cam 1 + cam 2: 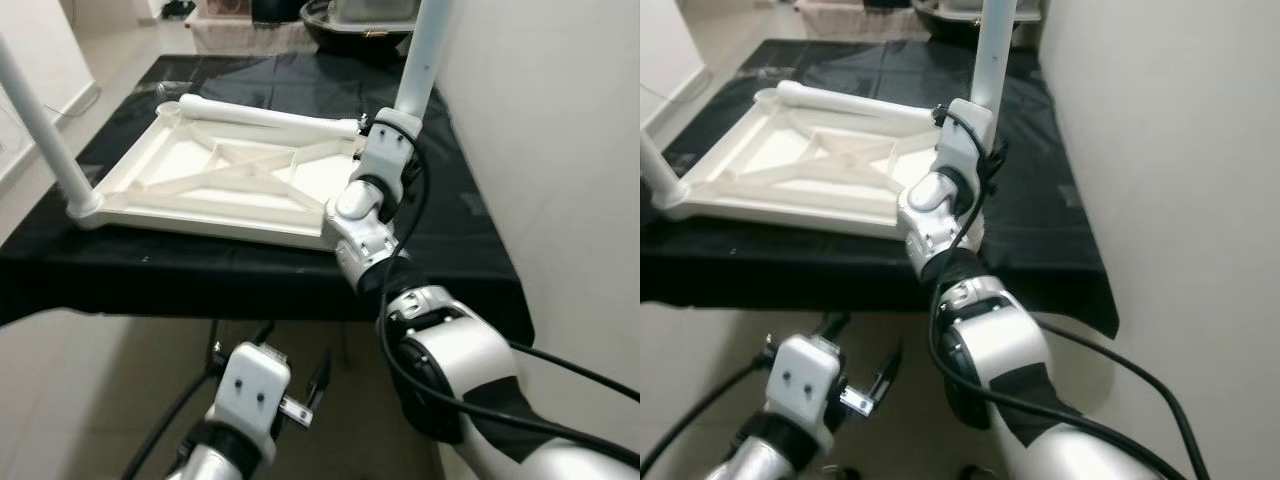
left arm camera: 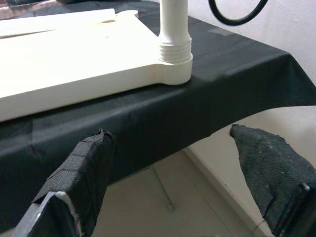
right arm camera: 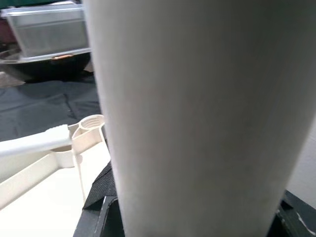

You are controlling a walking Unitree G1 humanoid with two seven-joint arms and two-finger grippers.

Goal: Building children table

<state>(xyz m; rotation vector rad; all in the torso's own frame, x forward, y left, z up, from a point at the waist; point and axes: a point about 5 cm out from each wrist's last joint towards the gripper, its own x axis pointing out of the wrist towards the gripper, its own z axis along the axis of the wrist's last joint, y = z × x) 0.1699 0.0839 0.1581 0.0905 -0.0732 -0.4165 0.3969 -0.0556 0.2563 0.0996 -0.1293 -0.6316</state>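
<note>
white tabletop (image 1: 200, 190), white leg (image 1: 420, 55), black cloth (image 1: 450, 220)

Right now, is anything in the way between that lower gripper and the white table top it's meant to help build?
Nothing visible blocks it. The left gripper is held open in front of the black-covered table's edge, with open air up to the white table top. The right gripper is at the upright leg.

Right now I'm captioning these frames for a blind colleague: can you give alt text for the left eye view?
The right gripper grips an upright white table leg at a corner of an upside-down white tabletop lying on a black cloth. Another leg stands at the near left corner, and a loose leg lies across the far edge. The left gripper is held open in front of the table edge.
</note>
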